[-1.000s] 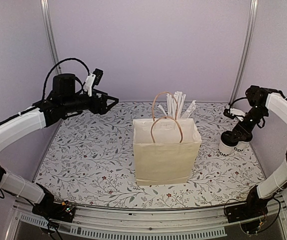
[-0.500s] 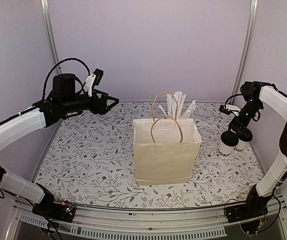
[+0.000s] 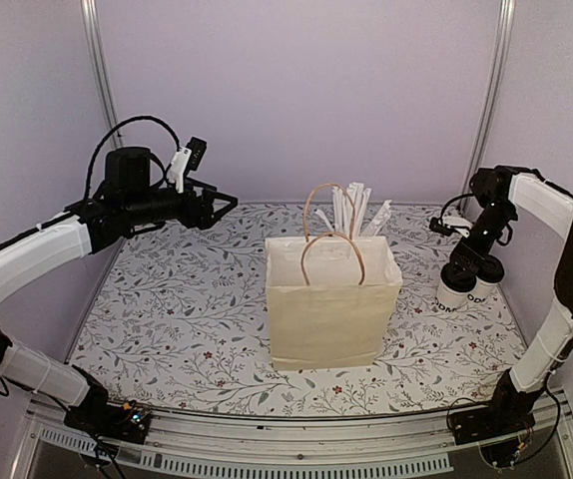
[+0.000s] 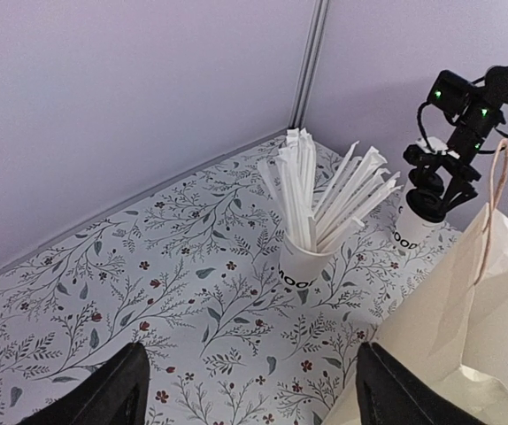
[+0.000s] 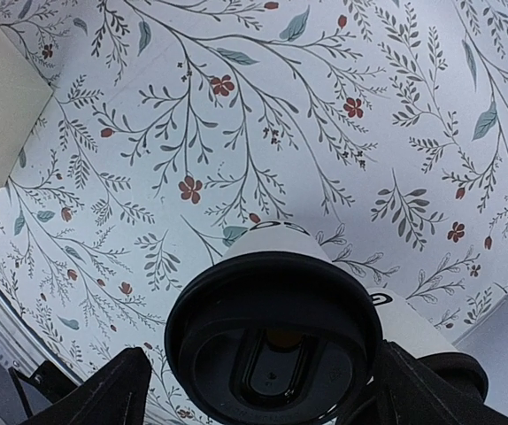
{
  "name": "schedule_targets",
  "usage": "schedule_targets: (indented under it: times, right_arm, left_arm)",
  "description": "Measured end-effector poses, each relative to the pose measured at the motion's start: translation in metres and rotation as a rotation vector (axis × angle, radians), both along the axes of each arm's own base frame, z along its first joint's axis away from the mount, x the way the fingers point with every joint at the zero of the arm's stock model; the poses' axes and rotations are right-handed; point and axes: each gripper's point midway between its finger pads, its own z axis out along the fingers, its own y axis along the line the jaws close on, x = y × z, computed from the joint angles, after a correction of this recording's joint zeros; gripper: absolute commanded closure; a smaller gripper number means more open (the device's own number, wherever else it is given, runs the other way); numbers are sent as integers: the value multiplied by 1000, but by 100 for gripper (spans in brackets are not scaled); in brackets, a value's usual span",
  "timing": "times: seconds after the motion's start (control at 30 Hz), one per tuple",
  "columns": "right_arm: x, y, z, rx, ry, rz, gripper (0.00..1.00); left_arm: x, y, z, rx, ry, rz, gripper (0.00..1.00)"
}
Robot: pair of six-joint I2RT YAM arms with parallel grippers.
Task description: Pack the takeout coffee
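1. Surface (image 3: 187,319): a white covering printed with grey sprigs and small red flowers, which carries every item listed below.

2. Left arm (image 3: 37,249): raised over the far left part of the surface, well apart from all items. The left jaws are spread wide with nothing between them. In the wrist view both dark fingertips (image 4: 117,394) show at the bottom edge, above bare pattern.

3. Right arm (image 3: 551,205): reaches over the right side of the surface, wrist pointing down. The right jaws are spread and stand directly above the takeout coffee. In the wrist view one fingertip (image 5: 95,398) shows on each side of the lid. The left one is clear of the lid; whether the right one touches cannot be told.

4. Paper bag (image 3: 331,314): cream, upright, mouth open, twine handles standing up. It sits at the middle of the surface.

5. Straw cup (image 4: 305,266): a white cup packed with long white wrapped straws, upright, just behind the bag.

6. Takeout coffee (image 3: 466,291): a white paper cup with dark lettering low on its side and a black round lid (image 5: 272,345) fitted on top. It stands upright near the right edge of the surface, right of the bag and apart from it. It is outside the bag.

7. A white form with a dark rim (image 5: 444,367) shows just beside the lid in the right wrist view; what it is cannot be told.
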Motion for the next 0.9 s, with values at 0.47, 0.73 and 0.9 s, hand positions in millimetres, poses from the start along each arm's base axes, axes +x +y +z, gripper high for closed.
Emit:
schedule_targets:
  times: [0.47,0.73,0.9]
  right_arm:
    - [-6,-5,-13,-37,34,-7,25]
    - [-6,-8,-14,-51,32,-18,26]
    - [-8,-8,-14,-54,18,-21,26]
  left_arm:
    - [0,0,0,-1,0,-3,18]
    - [0,0,0,-1,1,-4,18]
    - [-1,0,0,-2,2,-6,18]
